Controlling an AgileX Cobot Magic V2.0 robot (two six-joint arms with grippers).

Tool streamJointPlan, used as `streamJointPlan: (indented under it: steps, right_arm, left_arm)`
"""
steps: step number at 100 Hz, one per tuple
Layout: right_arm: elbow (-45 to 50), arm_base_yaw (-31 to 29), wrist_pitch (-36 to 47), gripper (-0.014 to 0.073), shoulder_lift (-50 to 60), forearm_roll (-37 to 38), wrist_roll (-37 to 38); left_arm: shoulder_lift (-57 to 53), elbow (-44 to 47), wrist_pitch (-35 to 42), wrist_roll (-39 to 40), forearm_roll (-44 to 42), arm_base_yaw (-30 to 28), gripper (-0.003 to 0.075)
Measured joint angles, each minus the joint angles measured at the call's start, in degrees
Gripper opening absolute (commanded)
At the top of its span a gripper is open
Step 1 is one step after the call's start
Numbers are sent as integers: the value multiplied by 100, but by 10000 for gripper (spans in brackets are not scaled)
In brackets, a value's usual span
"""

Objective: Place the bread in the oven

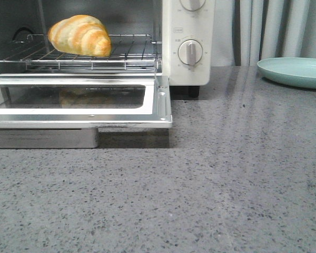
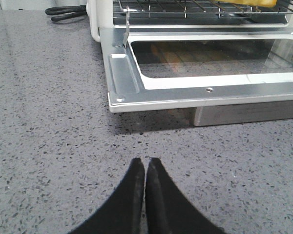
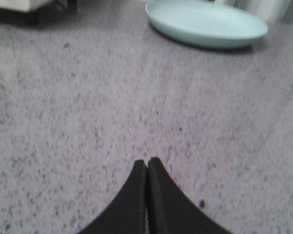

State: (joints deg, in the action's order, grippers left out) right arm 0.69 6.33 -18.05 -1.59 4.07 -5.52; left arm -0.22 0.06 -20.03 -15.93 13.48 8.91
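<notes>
golden striped bread [image 1: 80, 35] lies on the open oven's [image 1: 192, 42] wire rack.

Left claw [image 2: 145, 163] and right claw [image 3: 147, 163] both closed, empty, fingertips together, low over the surface.

A grey speckled counter [image 1: 210, 190] fills the scene. Pale grey curtains [image 1: 274, 29] hang behind it, with a light green plate [image 1: 294, 71] just before them.

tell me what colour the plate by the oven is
Pale mint green, plain with no pattern; the plate shows best in the right wrist view.
</notes>
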Motion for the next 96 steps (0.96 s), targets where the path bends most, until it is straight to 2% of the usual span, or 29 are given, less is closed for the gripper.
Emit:
streamJointPlan:
  steps: [96]
  right_arm:
    - [-11,0,-81,-69,198,84,77]
  left_arm:
    - [0,-6,0,0,0,0,-21]
